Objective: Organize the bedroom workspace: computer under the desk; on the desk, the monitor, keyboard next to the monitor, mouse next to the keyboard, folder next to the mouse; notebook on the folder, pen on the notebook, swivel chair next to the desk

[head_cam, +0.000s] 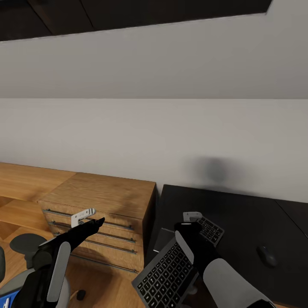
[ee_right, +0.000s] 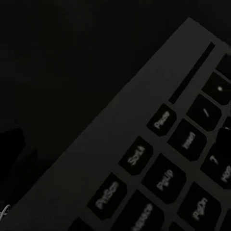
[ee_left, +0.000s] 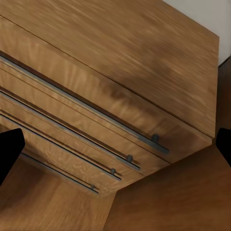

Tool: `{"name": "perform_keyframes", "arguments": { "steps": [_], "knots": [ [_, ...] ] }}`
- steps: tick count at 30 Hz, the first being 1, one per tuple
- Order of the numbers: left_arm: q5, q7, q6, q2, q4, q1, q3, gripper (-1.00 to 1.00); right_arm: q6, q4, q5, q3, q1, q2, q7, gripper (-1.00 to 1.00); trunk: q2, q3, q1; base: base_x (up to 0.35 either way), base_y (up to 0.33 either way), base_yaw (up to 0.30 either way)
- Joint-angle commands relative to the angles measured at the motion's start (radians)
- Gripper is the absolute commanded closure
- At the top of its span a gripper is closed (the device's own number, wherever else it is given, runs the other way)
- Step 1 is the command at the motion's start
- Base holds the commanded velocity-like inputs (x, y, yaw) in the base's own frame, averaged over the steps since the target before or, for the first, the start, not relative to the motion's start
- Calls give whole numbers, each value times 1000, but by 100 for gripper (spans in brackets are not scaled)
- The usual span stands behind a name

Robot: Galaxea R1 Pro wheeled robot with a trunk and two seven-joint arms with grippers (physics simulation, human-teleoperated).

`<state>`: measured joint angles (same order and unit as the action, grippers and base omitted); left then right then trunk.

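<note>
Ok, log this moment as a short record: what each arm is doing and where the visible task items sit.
right tool: at the keyboard, which sticks out past the desk's front corner; grip state unclear
left tool: open, in front of the light wood drawer unit, holding nothing
mouse: on the desk, off to the keyboard's right
swivel chair: partly seen at lower left
folder: blue sliver at the bottom-left corner
</note>
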<state>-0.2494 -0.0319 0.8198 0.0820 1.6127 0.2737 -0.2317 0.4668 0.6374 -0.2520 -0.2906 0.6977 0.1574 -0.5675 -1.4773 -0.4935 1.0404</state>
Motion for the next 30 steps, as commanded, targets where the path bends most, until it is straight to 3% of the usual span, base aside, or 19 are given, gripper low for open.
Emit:
{"name": "perform_keyframes", "arguments": {
  "steps": [1,11,30],
  "knots": [
    [-8,-3,5,1,1,1,-2,-100,4,1,-9,-6,1,-1,-9,-100,-1,-1,0,0,0,0],
    [-8,-3,5,1,1,1,-2,-100,5,1,-9,-7,1,-1,-9,-100,-1,-1,0,0,0,-10],
    [-8,-3,5,1,1,1,-3,-100,6,0,-9,-8,1,-1,-8,-100,-1,1,0,0,0,-128]
  ]
}}
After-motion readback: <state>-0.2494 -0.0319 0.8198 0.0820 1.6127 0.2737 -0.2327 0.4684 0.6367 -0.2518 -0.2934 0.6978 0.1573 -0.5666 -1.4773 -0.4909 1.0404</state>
